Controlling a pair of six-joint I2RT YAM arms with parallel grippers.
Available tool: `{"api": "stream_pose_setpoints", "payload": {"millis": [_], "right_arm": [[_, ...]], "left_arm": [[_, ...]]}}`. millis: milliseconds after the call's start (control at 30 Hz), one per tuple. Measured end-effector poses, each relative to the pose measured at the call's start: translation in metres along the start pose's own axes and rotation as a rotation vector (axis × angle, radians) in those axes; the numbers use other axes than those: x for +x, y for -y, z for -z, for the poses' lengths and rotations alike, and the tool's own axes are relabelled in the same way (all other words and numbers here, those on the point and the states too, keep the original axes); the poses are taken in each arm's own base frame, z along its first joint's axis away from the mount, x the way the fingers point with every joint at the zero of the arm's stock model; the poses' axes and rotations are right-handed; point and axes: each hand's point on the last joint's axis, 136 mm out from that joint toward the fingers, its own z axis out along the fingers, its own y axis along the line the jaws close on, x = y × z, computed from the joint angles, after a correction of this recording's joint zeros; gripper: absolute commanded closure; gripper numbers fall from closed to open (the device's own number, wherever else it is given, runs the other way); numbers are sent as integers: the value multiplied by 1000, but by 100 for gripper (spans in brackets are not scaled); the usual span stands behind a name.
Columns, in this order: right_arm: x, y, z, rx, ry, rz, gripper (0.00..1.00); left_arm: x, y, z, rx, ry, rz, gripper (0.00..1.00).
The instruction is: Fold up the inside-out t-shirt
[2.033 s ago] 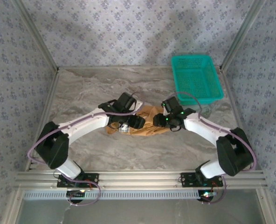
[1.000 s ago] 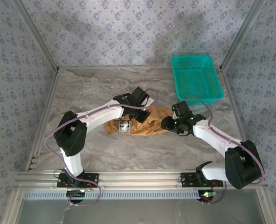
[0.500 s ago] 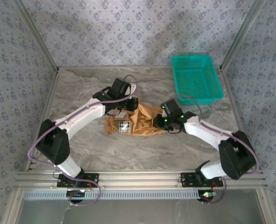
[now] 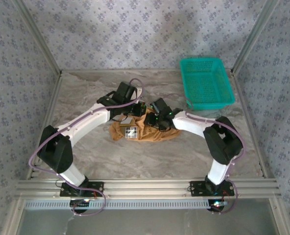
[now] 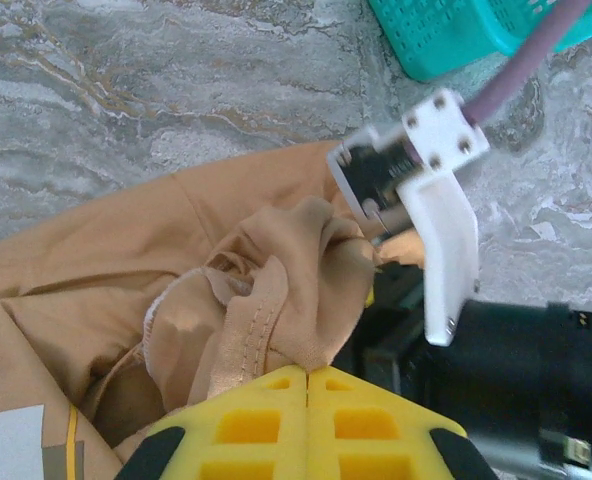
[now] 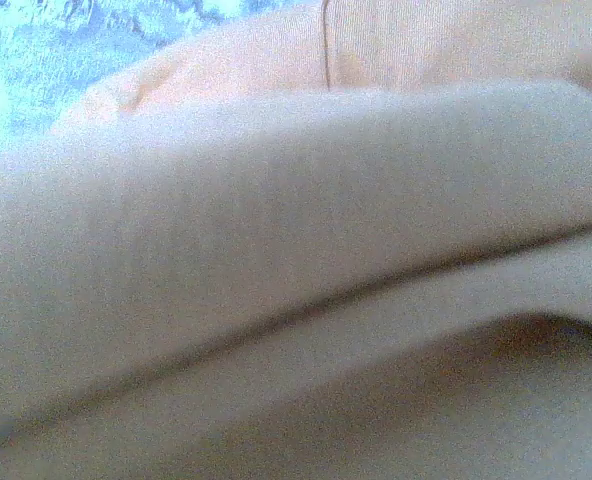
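The crumpled tan-orange cotton t-shirt (image 5: 176,250), pinched in the clenched left claw (image 5: 306,375), could be bunched tighter if tugged against the right claw (image 4: 154,113), whose state cannot be told.

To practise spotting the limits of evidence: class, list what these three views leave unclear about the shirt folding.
- Top view: left arm and right arm cover the middle of the t-shirt.
- Right wrist view: blurred cloth against the lens hides the right jaws.
- Left wrist view: the teal basket is cut off by the top edge.
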Motion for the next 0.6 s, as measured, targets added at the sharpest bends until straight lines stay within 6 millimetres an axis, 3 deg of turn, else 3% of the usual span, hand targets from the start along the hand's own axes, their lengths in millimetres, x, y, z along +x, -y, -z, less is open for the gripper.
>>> {"api": "stream_pose_setpoints", "payload": {"millis": [67, 133, 167, 300, 367, 467, 600], "right_arm": [[-8, 0, -5, 17, 20, -10, 68], [-14, 1, -8, 33, 32, -19, 94], [-17, 1, -8, 39, 34, -25, 100], [-27, -8, 0, 34, 31, -4, 100], [-26, -18, 11, 20, 19, 35, 100], [-20, -37, 51, -25, 18, 125, 100], [-23, -70, 142, -190, 121, 216, 100]], "left_arm": [[1, -3, 0, -1, -3, 6, 100], [3, -7, 2, -4, -3, 13, 100], [3, -9, 2, -7, -1, 18, 100], [-4, -28, 7, -31, 19, 55, 100], [-13, -46, 12, -58, 45, 94, 100], [-27, -88, 19, -112, 90, 187, 100], [-26, -164, 8, -214, 86, 362, 100]]}}
